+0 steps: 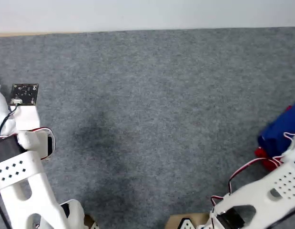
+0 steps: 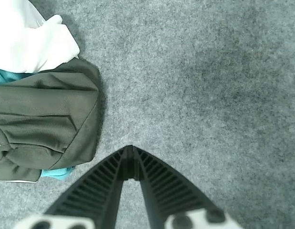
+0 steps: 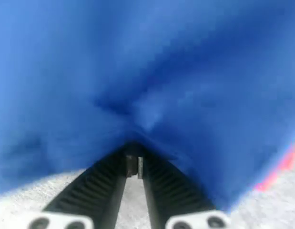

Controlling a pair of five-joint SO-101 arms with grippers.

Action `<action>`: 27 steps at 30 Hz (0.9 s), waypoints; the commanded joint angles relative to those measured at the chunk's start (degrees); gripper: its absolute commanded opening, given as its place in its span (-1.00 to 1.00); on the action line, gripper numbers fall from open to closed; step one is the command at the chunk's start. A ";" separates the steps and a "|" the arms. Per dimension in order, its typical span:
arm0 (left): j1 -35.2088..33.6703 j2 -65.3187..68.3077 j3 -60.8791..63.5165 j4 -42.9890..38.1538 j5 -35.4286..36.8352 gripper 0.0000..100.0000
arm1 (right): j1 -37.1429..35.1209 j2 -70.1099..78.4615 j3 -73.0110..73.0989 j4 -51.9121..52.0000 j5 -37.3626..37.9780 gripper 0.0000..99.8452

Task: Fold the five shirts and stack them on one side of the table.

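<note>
A blue shirt [image 3: 147, 71] hangs bunched in front of my right gripper [image 3: 134, 160], whose fingers are shut on a fold of it. From above, the blue shirt [image 1: 283, 129] lies at the table's right edge on a red shirt [image 1: 264, 160], beside the right arm [image 1: 261, 195]. My left gripper [image 2: 131, 152] is shut with nothing in it, well above the grey mat. Close beside it is a pile of shirts: a dark shirt [image 2: 47, 119] folded over a teal shirt [image 2: 9, 76], with a white shirt [image 2: 28, 38] behind. The white shirt [image 1: 0, 112] shows at the table's left edge.
A grey felt mat [image 1: 152, 105] covers the table, with its far edge along a pale wall. The left arm [image 1: 21, 181] stands at the front left. A tan base plate [image 1: 178, 222] sits at the front edge between the arms.
</note>
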 commanded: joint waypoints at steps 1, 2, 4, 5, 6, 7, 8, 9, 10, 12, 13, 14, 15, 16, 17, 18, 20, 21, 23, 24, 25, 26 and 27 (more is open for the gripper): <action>0.62 -0.88 -0.48 -1.05 -0.62 -1.00 | 0.84 -10.68 -2.99 1.80 0.62 -0.98; 0.62 -0.97 -0.48 -1.05 -0.62 -1.00 | 0.84 -12.09 -2.99 1.71 0.62 -0.98; 0.62 -1.05 -0.48 -1.05 -0.62 -1.00 | 1.10 -13.23 -2.99 1.71 0.70 -0.98; 0.62 -1.05 -0.48 -1.05 -0.62 -1.00 | 1.10 -13.23 -2.99 1.63 0.70 -0.98; 0.62 -1.14 -0.48 -1.05 -0.62 -1.00 | 1.19 -12.79 -2.99 1.63 1.23 -0.98; 0.62 -1.14 -0.48 -0.97 -0.62 -1.00 | 1.19 -11.91 -2.99 1.63 2.11 -0.98; 0.62 -1.14 -0.48 -0.97 -0.62 -1.00 | 1.27 -10.59 -2.99 1.27 2.99 -0.98; 0.62 -1.14 -0.48 -0.88 -0.62 -1.00 | 1.80 -9.19 -2.99 0.48 3.69 -0.98; 0.62 -1.23 -0.48 -0.88 -0.62 -1.00 | 2.77 -7.69 -2.99 -0.75 4.04 -0.98; 0.62 -1.23 -0.57 -0.79 -0.62 -1.00 | 4.88 -4.62 -2.99 -4.18 4.31 -0.98; 0.62 -1.23 -0.57 -0.79 -0.62 -1.00 | 6.29 -3.12 -2.99 -5.85 4.31 -0.98; 0.62 -1.23 -0.57 -0.79 -0.62 -1.00 | 7.43 -1.80 -2.99 -6.81 4.40 -0.98; 0.62 -1.23 -0.57 -0.79 -0.62 -1.00 | 8.31 -0.75 -2.99 -7.25 4.75 -0.98; 0.62 -1.23 -0.57 -0.88 -0.62 -1.00 | 9.10 0.22 -2.99 -7.08 5.98 -0.98; 0.62 -1.23 -0.48 -0.88 -0.62 -1.00 | 9.54 1.10 -2.99 -6.99 7.38 -0.98; 0.62 -1.23 -0.48 -0.88 -0.62 -1.00 | 9.98 1.63 -2.99 -6.99 8.35 -0.98; 0.62 -1.23 -0.48 -0.88 -0.62 -1.00 | 10.51 1.89 -2.99 -6.81 8.97 -0.98; 0.62 -1.23 -0.48 -0.88 -0.62 -1.00 | 10.51 1.71 -2.99 -6.29 9.14 -0.98; 0.62 -1.23 -0.48 -0.88 -0.62 -1.00 | 10.15 0.04 -2.99 -5.05 9.14 -0.98; 0.62 -1.23 -0.48 -0.88 -0.62 -1.00 | 9.89 -1.27 -2.99 -4.35 9.05 -0.98; 0.62 -1.23 -0.48 -0.88 -0.62 -1.00 | 9.36 -2.77 -2.99 -3.82 9.05 -0.98; 0.62 -1.23 -0.48 -0.88 -0.62 -1.00 | 9.01 -4.44 -2.99 -3.38 8.97 -0.98; 0.62 -1.23 -0.48 -0.88 -0.62 -1.00 | 8.84 -6.29 -2.99 -2.95 8.97 -0.98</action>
